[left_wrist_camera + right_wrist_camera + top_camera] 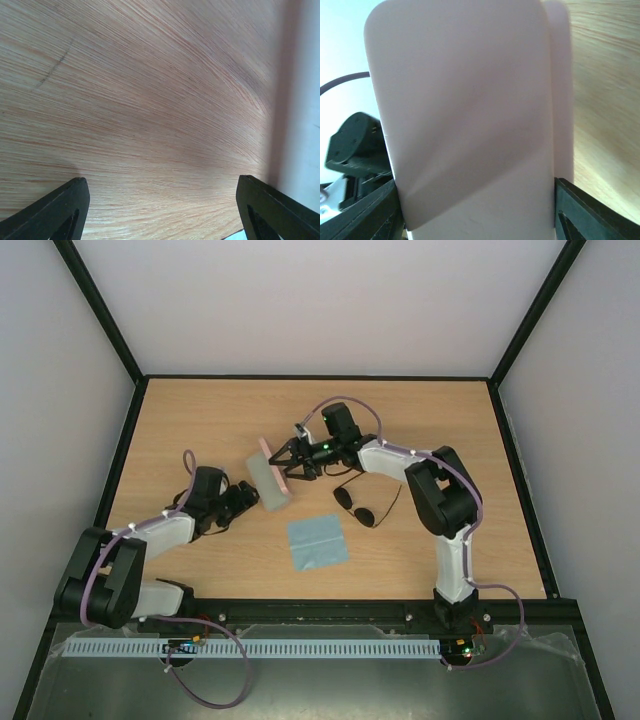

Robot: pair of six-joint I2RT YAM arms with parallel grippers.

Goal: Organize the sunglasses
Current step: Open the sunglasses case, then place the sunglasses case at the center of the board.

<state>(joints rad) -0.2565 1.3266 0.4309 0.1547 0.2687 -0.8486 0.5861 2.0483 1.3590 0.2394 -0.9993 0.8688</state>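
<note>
From above, the pink case (265, 480) lies aslant on the wooden table (450, 420), a little left of the middle, and everything else is placed around it. The right gripper (287, 469) has its arm reaching in from the right and sits on the case's right side, with its fingers spread along the edge. The left gripper (250, 502) lies low on the board just beside the case's left side, pointing at it; from this height I cannot tell whether it touches. The sunglasses (358, 505) rest on the table to the right of the case, well apart from it and free of both grippers, with lenses down and thin arms spread. A light blue cloth (317, 542) lies flat below and right of the case, near the sunglasses but not touching them. In the left wrist view the two dark fingers (55, 210) stand wide apart with only bare wood grain between them, so these jaws are apart and hold nothing. A pale strip with a shadow runs down the right edge (possibly the case, though I cannot say). In the right wrist view the case fills the frame, standing upright between the fingers (580, 212). Its sides meet them left and right, so these jaws are clamped on it, set wide. A second pink layer shows behind its right edge, and dark machinery with a lilac cable sits to the case's left.
</note>
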